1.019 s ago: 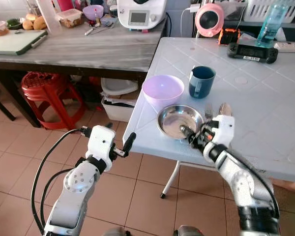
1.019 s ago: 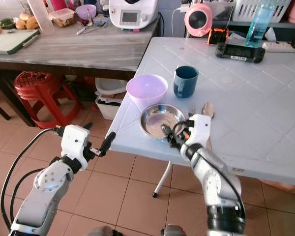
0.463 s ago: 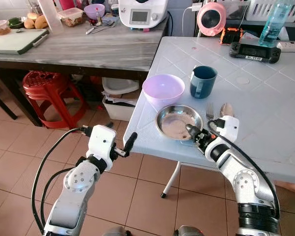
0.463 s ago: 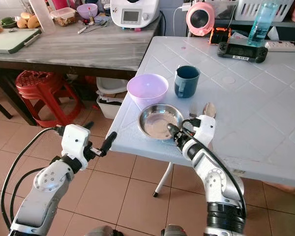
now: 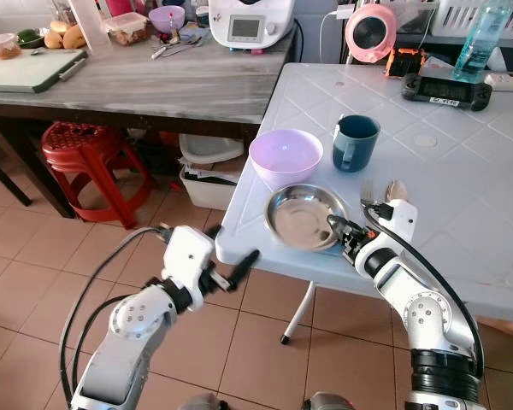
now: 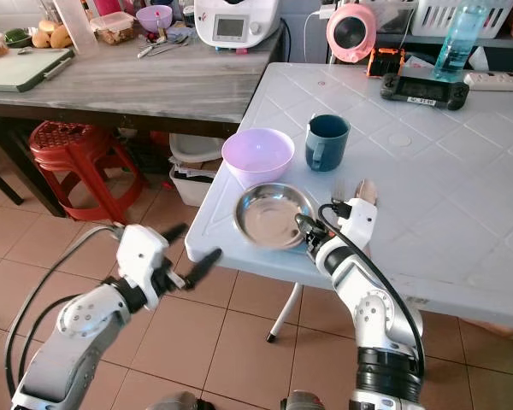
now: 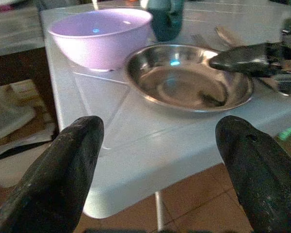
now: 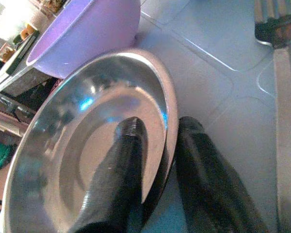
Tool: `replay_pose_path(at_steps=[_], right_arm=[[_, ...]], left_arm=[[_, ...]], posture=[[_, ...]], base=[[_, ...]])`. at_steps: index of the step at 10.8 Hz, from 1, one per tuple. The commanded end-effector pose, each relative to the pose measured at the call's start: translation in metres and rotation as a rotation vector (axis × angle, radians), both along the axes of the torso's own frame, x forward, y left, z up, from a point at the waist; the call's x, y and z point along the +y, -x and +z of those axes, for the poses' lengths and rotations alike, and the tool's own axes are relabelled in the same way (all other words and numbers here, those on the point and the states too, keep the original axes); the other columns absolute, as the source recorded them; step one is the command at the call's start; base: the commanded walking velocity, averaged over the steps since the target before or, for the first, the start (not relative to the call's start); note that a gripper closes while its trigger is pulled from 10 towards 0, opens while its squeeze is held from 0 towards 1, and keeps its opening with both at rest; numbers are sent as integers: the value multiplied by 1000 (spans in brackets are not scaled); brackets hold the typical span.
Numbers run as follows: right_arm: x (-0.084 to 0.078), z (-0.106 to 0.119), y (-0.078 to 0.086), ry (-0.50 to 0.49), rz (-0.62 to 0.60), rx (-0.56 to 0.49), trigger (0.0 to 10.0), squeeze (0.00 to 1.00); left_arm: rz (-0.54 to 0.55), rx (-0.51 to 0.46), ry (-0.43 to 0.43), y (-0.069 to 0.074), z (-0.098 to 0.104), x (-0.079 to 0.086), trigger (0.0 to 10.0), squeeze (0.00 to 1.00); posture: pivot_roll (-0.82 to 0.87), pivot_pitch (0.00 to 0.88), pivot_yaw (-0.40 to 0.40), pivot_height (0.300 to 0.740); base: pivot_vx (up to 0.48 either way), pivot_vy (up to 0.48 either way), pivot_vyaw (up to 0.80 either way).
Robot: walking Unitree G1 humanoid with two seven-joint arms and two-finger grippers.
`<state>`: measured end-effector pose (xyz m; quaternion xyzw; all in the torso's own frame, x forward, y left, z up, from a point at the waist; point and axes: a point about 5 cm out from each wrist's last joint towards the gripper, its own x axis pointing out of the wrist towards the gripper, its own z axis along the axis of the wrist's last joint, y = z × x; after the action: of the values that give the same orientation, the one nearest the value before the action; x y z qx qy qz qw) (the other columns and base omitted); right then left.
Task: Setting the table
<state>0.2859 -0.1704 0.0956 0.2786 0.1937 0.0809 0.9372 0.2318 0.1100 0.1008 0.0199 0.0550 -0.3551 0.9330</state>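
A steel plate [image 5: 304, 219] lies near the front left corner of the white table [image 5: 462, 205]. My right gripper [image 5: 340, 231] is shut on its right rim, one finger [image 8: 120, 174] inside the plate [image 8: 82, 160] and the other outside. Behind it stand a purple bowl [image 5: 284, 155] and a dark teal mug [image 5: 354, 142]. A fork [image 5: 365, 190] and a spoon [image 5: 397, 189] lie just right of the plate. My left gripper [image 5: 232, 256] is open, held in front of the table's corner, facing the plate [image 7: 184, 80].
A grey wooden counter [image 5: 154, 81] with a kitchen machine [image 5: 252, 21] and cutting board [image 5: 26, 70] stands to the left. A red stool [image 5: 85, 158] and storage boxes [image 5: 207, 175] sit under it. A game controller [image 5: 440, 88] and a bottle [image 5: 479, 38] are at the table's back.
My left gripper has moved right and down, closer to the table's corner. The plate has slid slightly left, held by my right gripper.
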Motion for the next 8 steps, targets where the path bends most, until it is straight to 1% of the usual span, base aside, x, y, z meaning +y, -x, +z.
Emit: replay_pose_path(at_steps=[1,5,7,8], right_arm=[[-3,-18,5,-14,-32,103,0,0],[-7,-24,4,-66,-95,173,0,0],[-8,-29,5,-81,-123,215,0,0],[-8,-29,5,-83,-126,218,0,0]], left_arm=[[-21,6,-9,0,1,0,10000,0],[-49,4,-4,-1,2,-1,10000,0],[-63,5,-3,-2,2,-2,10000,0],[-63,5,-3,-3,2,-2,10000,0]], posture=[[-2,0,91,740],[-5,0,86,740],[-9,0,84,740],[-9,0,84,740]], base=[[0,0,0],[0,0,0],[0,0,0],[0,0,0]])
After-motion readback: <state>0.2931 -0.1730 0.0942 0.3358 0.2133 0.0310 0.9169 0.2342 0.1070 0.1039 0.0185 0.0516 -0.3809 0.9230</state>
